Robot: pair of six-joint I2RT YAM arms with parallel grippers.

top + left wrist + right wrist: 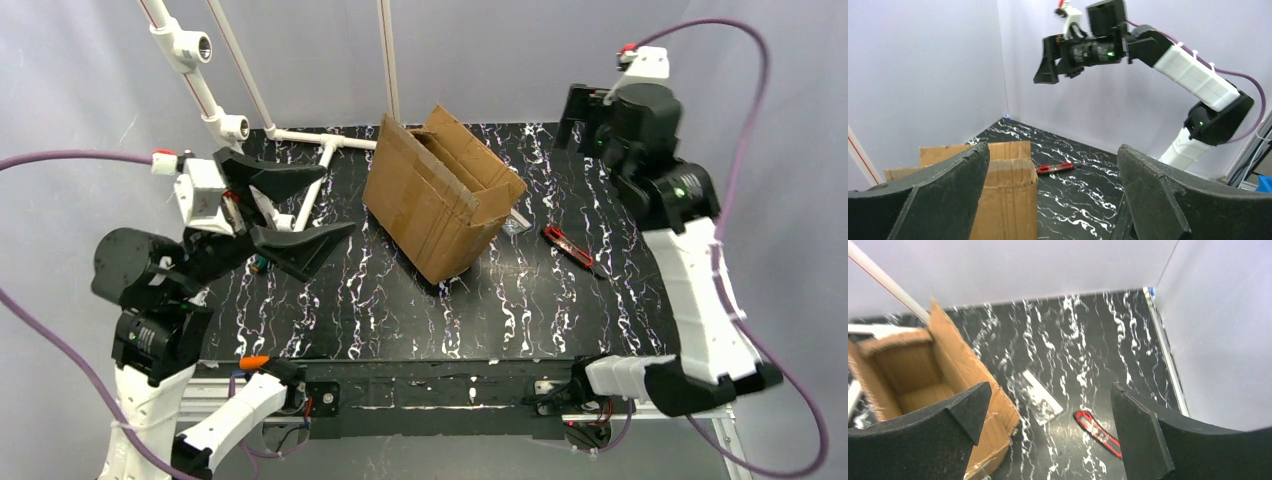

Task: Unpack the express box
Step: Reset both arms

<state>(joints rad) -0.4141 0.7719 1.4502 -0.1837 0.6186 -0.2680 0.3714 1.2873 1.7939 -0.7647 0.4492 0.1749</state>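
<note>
Box (443, 195) near left pincer (338, 200), apart

The left gripper (336, 203) is held raised at the left side, its jaws spread wide and pointed rightward, with nothing gripped; the left arm (150, 330) is folded behind it. The right gripper (578, 120) is lifted high at the far right, jaws likewise parted wide, and is carried on the steeply raised right arm (700, 290).

Even diffuse light, soft shadows, slight overall blur, wrist views softest
</note>
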